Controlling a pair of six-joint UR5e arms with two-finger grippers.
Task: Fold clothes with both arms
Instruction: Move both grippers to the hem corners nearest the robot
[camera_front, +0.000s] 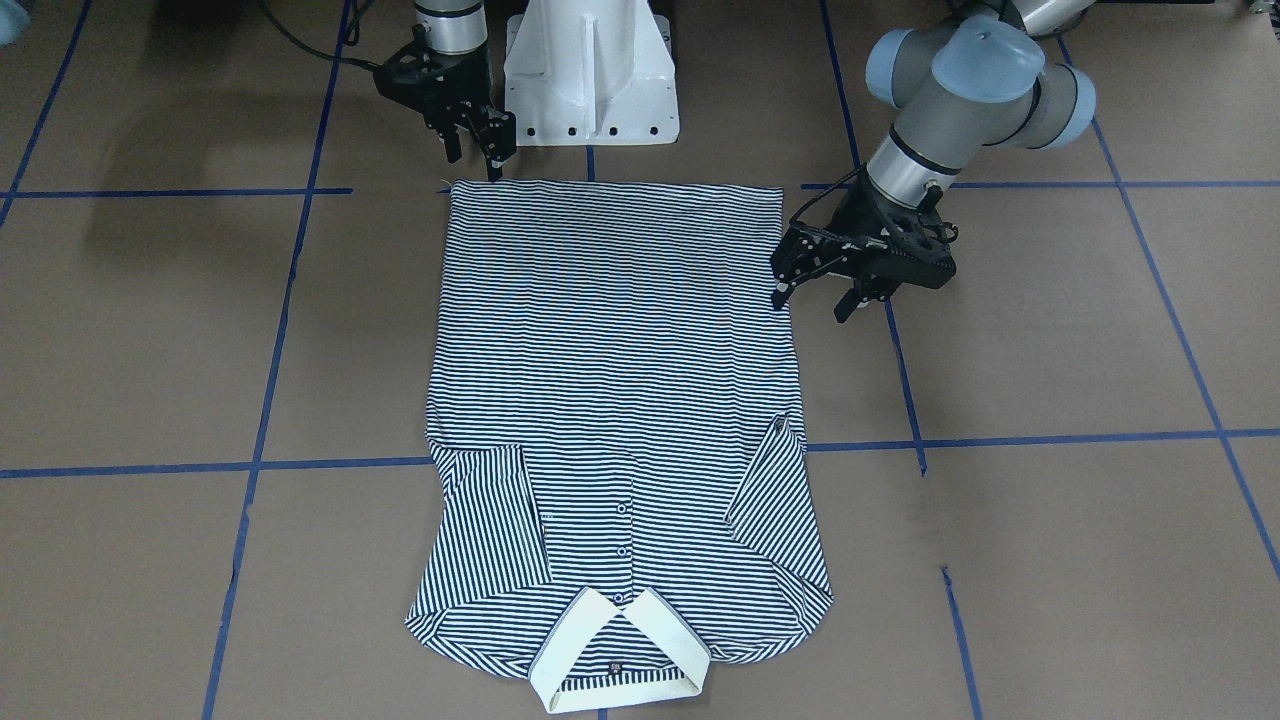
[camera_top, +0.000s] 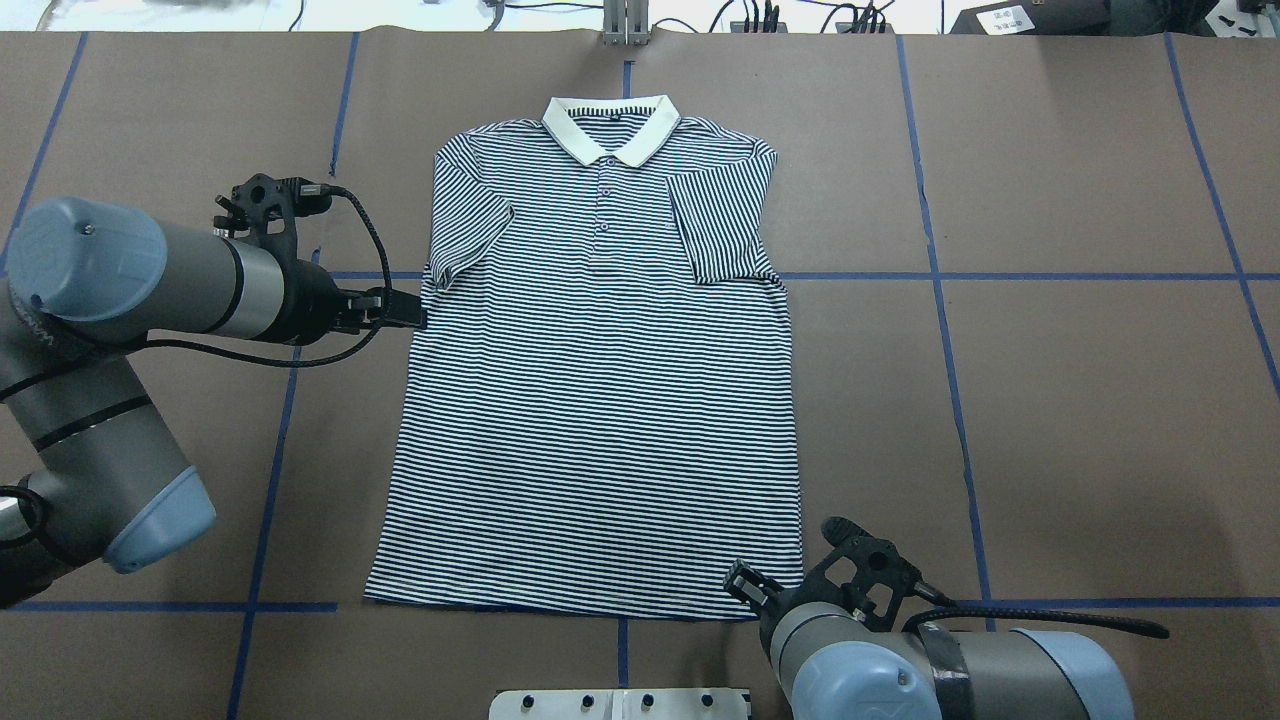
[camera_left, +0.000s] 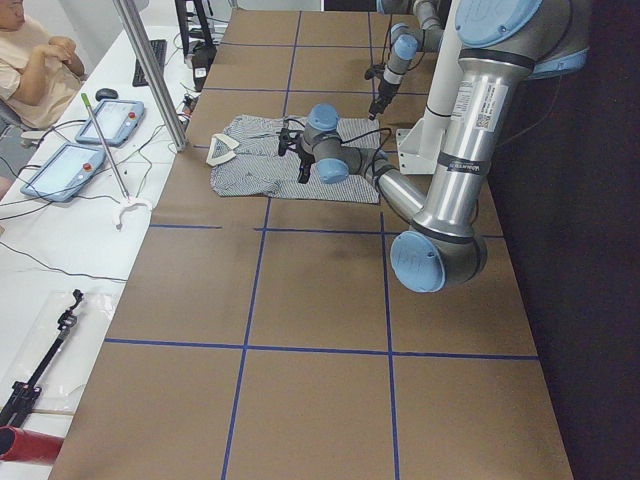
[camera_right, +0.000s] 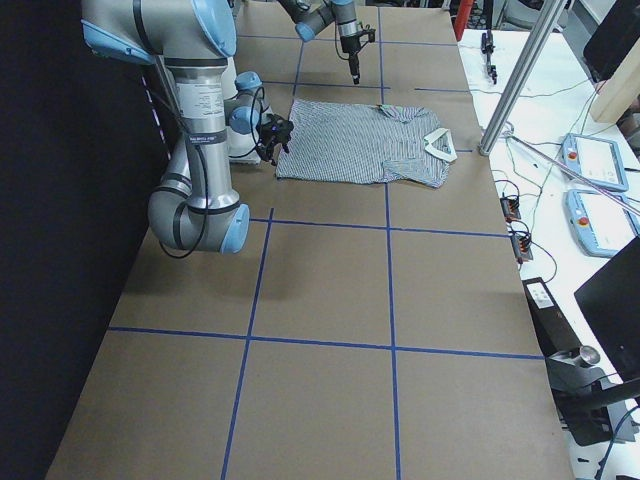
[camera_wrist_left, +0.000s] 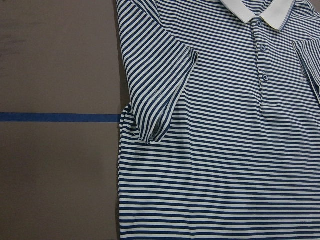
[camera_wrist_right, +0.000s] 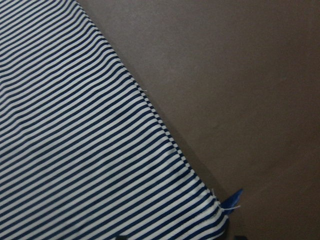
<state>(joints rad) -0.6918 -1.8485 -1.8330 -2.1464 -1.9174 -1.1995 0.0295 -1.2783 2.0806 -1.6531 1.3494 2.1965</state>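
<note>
The striped polo shirt (camera_top: 600, 400) lies flat and face up on the brown table, with its cream collar (camera_top: 610, 125) at the far side and both sleeves folded inward. My left gripper (camera_front: 815, 300) is open and raised beside the shirt's side edge, below the folded sleeve (camera_wrist_left: 160, 95); one fingertip (camera_front: 780, 295) is at the edge. My right gripper (camera_front: 475, 160) is open just off the hem corner (camera_wrist_right: 215, 205) on my right side. It holds nothing. The gripper fingers do not show in the wrist views.
The white pedestal base (camera_front: 590, 70) stands at the near edge behind the hem. Blue tape lines (camera_top: 1000, 276) cross the brown table. A metal pole (camera_left: 150, 70) and the operators' desk with tablets (camera_left: 90, 140) lie past the far edge.
</note>
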